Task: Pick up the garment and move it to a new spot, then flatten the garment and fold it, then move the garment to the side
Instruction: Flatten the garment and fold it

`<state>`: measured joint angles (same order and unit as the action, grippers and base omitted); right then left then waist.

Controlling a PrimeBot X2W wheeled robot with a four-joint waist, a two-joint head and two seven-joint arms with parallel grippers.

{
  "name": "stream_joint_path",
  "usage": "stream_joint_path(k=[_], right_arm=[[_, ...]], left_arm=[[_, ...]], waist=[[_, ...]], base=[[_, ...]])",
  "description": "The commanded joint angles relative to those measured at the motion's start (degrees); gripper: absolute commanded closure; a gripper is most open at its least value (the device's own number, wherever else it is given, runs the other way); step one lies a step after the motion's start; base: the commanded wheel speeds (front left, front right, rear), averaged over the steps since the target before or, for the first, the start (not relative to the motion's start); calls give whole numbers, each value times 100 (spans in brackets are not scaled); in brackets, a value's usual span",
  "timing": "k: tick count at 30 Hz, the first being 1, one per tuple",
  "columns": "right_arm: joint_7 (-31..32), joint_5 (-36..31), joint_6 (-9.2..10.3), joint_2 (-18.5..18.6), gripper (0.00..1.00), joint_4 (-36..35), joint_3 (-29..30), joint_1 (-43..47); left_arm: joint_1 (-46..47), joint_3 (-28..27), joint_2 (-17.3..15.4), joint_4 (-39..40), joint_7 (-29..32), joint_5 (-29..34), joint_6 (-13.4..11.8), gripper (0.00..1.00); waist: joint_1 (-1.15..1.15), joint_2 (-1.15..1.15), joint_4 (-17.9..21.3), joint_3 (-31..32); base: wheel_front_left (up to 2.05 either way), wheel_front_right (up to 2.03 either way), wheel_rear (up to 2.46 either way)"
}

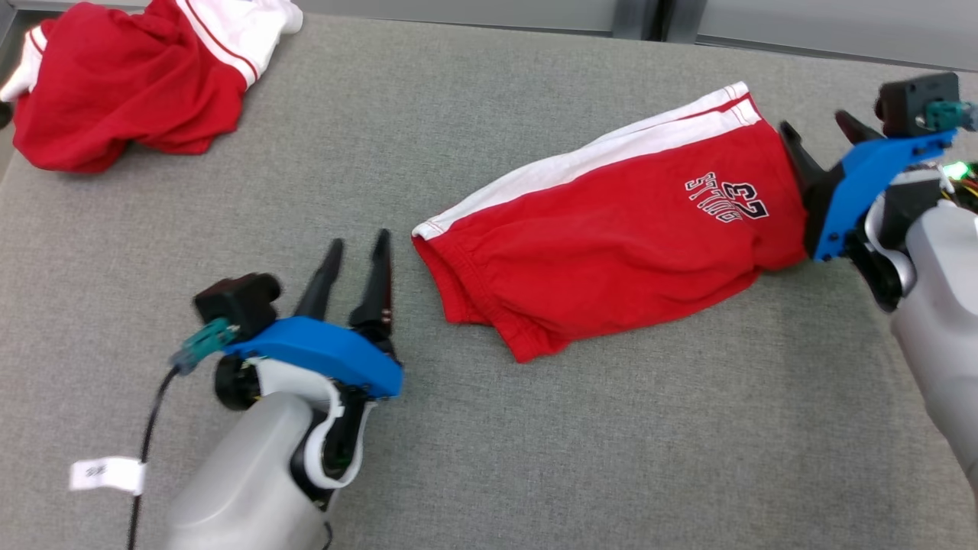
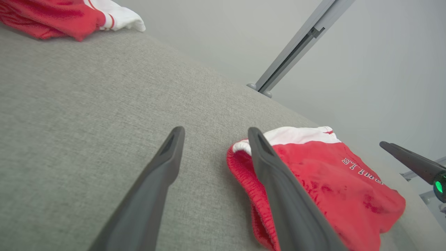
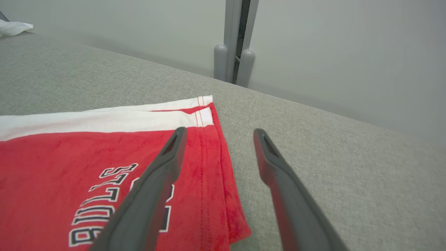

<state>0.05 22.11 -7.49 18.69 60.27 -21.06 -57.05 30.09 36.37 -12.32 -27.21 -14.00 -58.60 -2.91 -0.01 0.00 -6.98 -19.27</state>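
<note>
Head view, tabletop (image 1: 229, 191): grey woven fabric; it lies under the garment and spreads wide on every side of it.
Garment (image 1: 611, 237): red shorts with a white side stripe. You see them lying flat on the tabletop, folded over on themselves, with doubled layers showing along the hem edge. Neither gripper holds them.
Second garment (image 1: 130, 84): a crumpled red and white heap, well apart from the garment, beyond its waistband end at the tabletop's far edge.
Right gripper (image 1: 815, 122): at the garment's hem end, fingers spread and empty. In the right wrist view one finger stands over the hem corner and the other over bare tabletop just past it. You cannot tell whether the finger touches the cloth.
Left gripper (image 1: 359, 238): just beside the garment's waistband end, fingers parted with nothing between them and clear of the cloth.
White tag (image 1: 107, 474): on the left arm's cable, well apart from the garment on the waistband side.
Lettering (image 3: 101, 195): "BULLS" in white with dark outline, printed on the garment near its hem end.
</note>
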Motion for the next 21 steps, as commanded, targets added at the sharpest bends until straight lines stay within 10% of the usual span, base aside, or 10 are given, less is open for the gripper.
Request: stream_joint_path(k=[1, 11, 12, 13, 16, 21], right_arm=[[60, 86, 0, 95, 0, 56, -57, 125], [401, 558, 0, 132, 0, 468, -110, 371], [469, 613, -1, 102, 8, 491, -133, 394], [501, 669, -1, 66, 52, 494, -163, 425], [503, 774, -1, 29, 99, 432, -264, 497], [94, 955, 0, -12, 100, 382, -254, 541]], left_arm=[[-128, -127, -114, 135, -51, 50, -89, 0], [-810, -865, -522, 1004, -121, 381, -562, 0], [-864, -927, -529, 1071, -122, 402, -580, 0], [-913, -978, -540, 1124, -122, 433, -603, 0], [-1048, -1119, -519, 1241, -124, 499, -622, 0], [-1218, -1243, -476, 1335, -126, 744, -613, 0]], waist=[[1, 0, -25, 2], [1, 0, -182, -145], [1, 0, -188, -145], [1, 0, -191, -140], [1, 0, -177, -86], [1, 0, -35, 136]], base=[[0, 0, 0], [0, 0, 0], [0, 0, 0], [0, 0, 0], [0, 0, 0], [0, 0, 0]])
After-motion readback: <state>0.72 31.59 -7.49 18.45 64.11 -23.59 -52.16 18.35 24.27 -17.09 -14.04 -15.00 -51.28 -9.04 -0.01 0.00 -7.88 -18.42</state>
